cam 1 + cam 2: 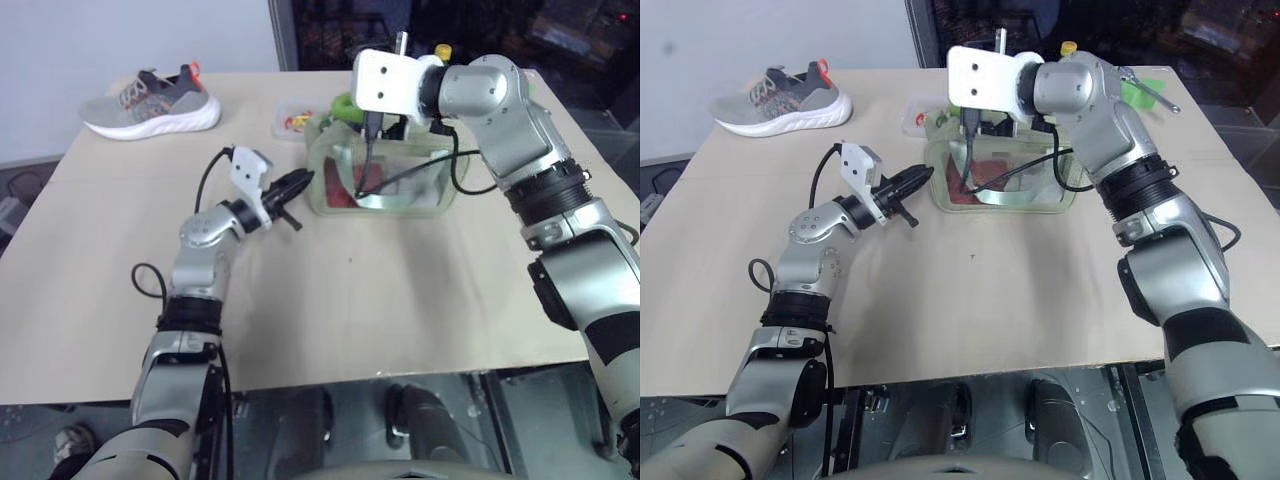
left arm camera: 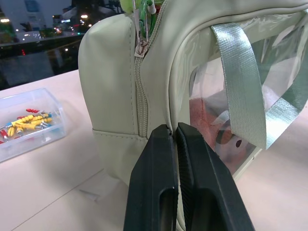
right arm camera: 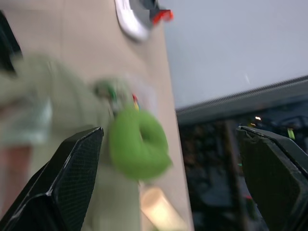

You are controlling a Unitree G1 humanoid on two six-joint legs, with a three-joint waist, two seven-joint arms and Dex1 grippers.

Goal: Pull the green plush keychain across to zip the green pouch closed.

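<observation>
Green keychain (image 3: 138,144) between wide-apart fingers (image 3: 67,183) of right gripper (image 3: 168,183), untouched, atop pouch (image 1: 385,175). Left gripper (image 1: 292,186) level, fingers together, tips just beside pouch end.

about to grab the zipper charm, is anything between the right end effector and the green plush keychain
Nothing visible. In the right wrist view the green plush keychain sits in the open gap of the right end effector, with no object in front of it, on top of the green pouch.

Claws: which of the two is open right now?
The right claw, spread wide around the green plush keychain. The left claw is shut, against the green pouch.
</observation>
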